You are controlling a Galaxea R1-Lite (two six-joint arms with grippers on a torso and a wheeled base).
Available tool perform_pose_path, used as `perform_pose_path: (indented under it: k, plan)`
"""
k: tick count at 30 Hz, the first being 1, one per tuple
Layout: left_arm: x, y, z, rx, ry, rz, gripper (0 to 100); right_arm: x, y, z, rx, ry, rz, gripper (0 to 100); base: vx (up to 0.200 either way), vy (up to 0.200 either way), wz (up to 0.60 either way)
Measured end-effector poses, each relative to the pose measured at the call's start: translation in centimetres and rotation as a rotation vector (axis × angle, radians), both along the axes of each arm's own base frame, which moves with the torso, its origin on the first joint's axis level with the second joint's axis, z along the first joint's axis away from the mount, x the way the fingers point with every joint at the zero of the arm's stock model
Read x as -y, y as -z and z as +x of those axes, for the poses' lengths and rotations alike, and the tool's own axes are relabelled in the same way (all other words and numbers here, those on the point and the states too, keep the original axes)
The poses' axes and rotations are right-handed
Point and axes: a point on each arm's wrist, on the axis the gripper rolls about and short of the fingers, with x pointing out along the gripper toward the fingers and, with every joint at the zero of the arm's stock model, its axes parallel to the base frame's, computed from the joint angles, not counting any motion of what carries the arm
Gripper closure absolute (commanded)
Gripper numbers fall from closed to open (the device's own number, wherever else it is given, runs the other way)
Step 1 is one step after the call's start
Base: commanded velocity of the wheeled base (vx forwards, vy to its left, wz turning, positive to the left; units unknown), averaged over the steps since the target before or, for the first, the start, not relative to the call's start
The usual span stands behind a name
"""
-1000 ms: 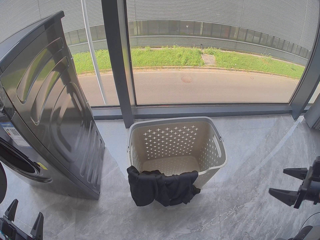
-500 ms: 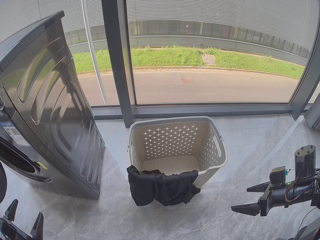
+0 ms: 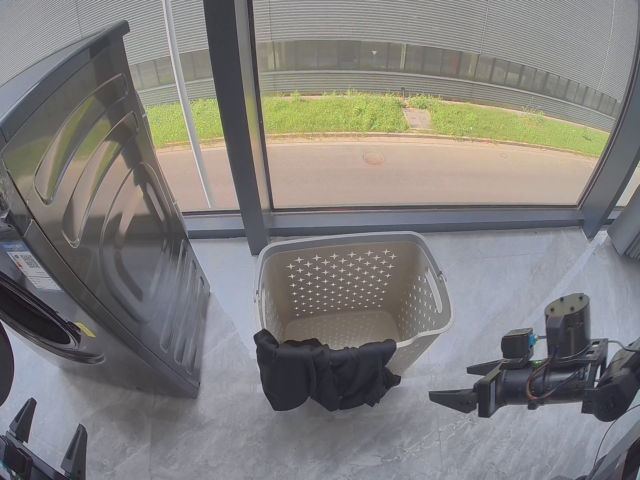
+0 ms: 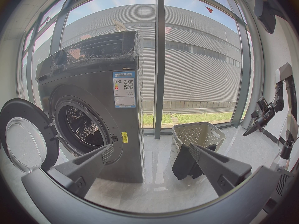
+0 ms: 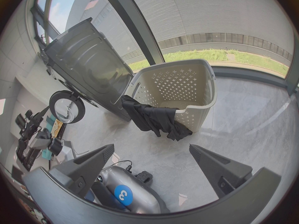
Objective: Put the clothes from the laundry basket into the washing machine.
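Clothes here amount to one dark garment point(image 3: 327, 378), draped over the near rim of the laundry basket point(image 3: 347, 238), with most of it hanging down the outside wall toward the floor. Over the last second the right gripper point(image 3: 450, 383) comes in from the far right edge of the head view and now hovers low, just right of the basket's near corner, its fingers spread apart and holding nothing. It points toward the garment, so I judge the pick is being lined up, not yet begun. The garment and basket lie as they did a second ago.

The left gripper point(image 3: 57, 415) sits low at the near left, released and unmoved, in front of the washing machine point(image 3: 100, 201).

Inside the basket I see pale perforated walls and floor, with no other cloth. The washing machine stands left of the basket with its round door point(image 4: 28, 137) swung open. The part of the drum point(image 4: 82, 126) that shows is bare metal, so loading seems not yet started.
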Motion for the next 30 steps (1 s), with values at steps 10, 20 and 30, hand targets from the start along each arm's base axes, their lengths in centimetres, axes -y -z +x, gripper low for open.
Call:
perform_pose_path:
  k: [10,20,30]
  plan:
    - [0.0,0.0,0.0,0.000,0.000,0.000,0,-3.9,3.6,3.4,-0.035,0.071,-0.038,0,0.000,0.000,0.00]
    - [0.0,0.0,0.0,0.000,0.000,0.000,0,-6.6,6.2,7.2,-0.028,0.136,-0.052,0,0.000,0.000,0.00]
    - [0.0,0.0,0.0,0.000,0.000,0.000,0,-8.3,8.5,9.8,-0.023,0.168,-0.066,0,0.000,0.000,0.00]
